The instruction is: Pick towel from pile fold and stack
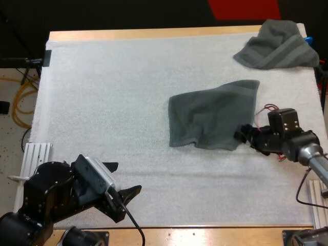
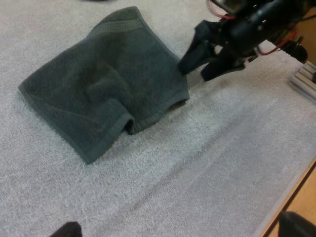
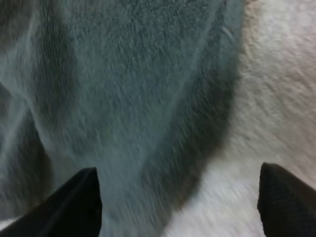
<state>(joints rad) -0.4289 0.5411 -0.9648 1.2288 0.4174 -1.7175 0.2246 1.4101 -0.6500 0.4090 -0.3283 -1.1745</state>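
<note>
Grey-green towel (image 1: 212, 115), loosely folded, rumpled

Wooden table (image 1: 154, 35) is covered w/ white textured mat (image 1: 113, 97); ribbed metal bracket (image 1: 36, 154) is seen at near-left edge, yellow cable (image 1: 15, 110) on floor alongside

The wooden worktop (image 1: 154, 34) in front of me carried a white mat (image 1: 113, 102) that covered nearly all of it, leaving bare wood as a strip along the top of the frame and another along the bottom. Two dark grey-green towels lay directly on the mat. The spread towel (image 1: 212, 115) lay loosely flattened right of centre, its lower edge curled. The crumpled towel (image 1: 277, 46) sat bunched in the upper right corner, well apart from it.
</note>
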